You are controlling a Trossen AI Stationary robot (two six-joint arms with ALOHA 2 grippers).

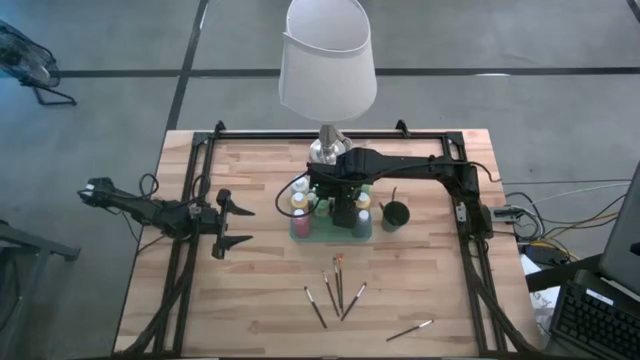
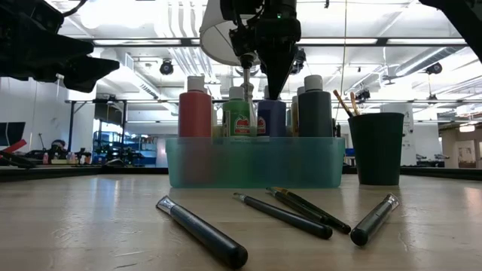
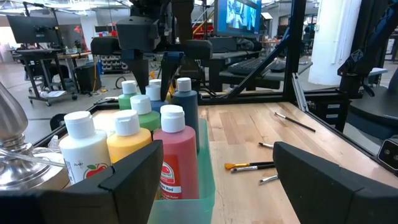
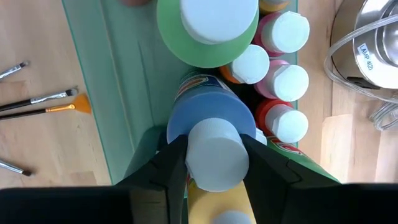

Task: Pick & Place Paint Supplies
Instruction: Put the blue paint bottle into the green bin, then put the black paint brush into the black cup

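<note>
One blue bottle [image 4: 211, 124] between right hand [image 4: 214, 165] fingers

Red bottle [image 3: 176, 163] label: "Red". Lamp base [image 4: 373, 43] sticker: "LAMP 402".

This is a robotics lab or open workshop hall. In the low view, the upper part of the frame shows a high ceiling with exposed ducts [image 2: 184, 19] and strip lights, with workbenches at the far left. The left wrist view shows a lit monitor [image 3: 244, 17] at top centre and a black metal frame [image 3: 297, 43] beside it. From above, a wooden tabletop [image 1: 260, 300] stands on a grey concrete floor [image 1: 520, 110], with loose cables [image 1: 560, 235] and a keyboard [image 1: 600, 320] at lower right.
</note>
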